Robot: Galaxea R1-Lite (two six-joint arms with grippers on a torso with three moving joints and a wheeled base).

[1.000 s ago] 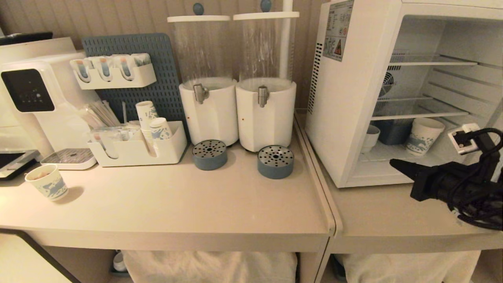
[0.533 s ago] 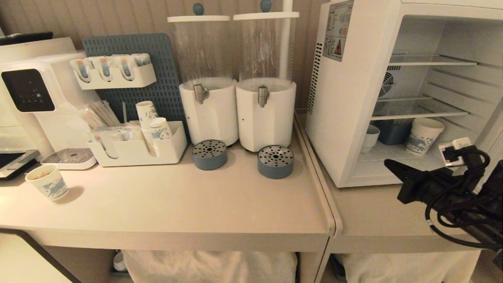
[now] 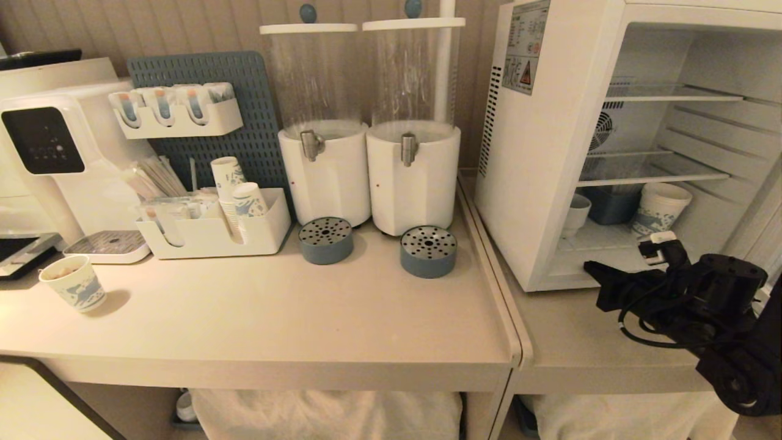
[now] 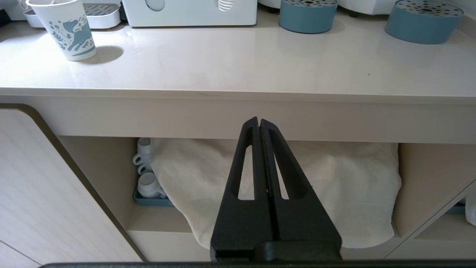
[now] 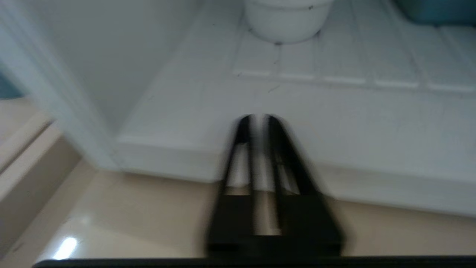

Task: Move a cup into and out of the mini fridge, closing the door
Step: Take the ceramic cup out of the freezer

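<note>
Since the earlier frame the right gripper (image 3: 591,269) had dropped toward the mini fridge (image 3: 550,153), fingers slightly parted, empty; reaching the cup (image 3: 575,214) likely needed wider opening.

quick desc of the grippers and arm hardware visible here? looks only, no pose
Both grippers are matte black. The left gripper has two long fingers tapering to a point, each with an elongated slot cut through it, on a wide black base. The right gripper has the same slotted black fingers. In the head view the right arm is black, with loose black cables looped over it and a small white block near the wrist.
</note>
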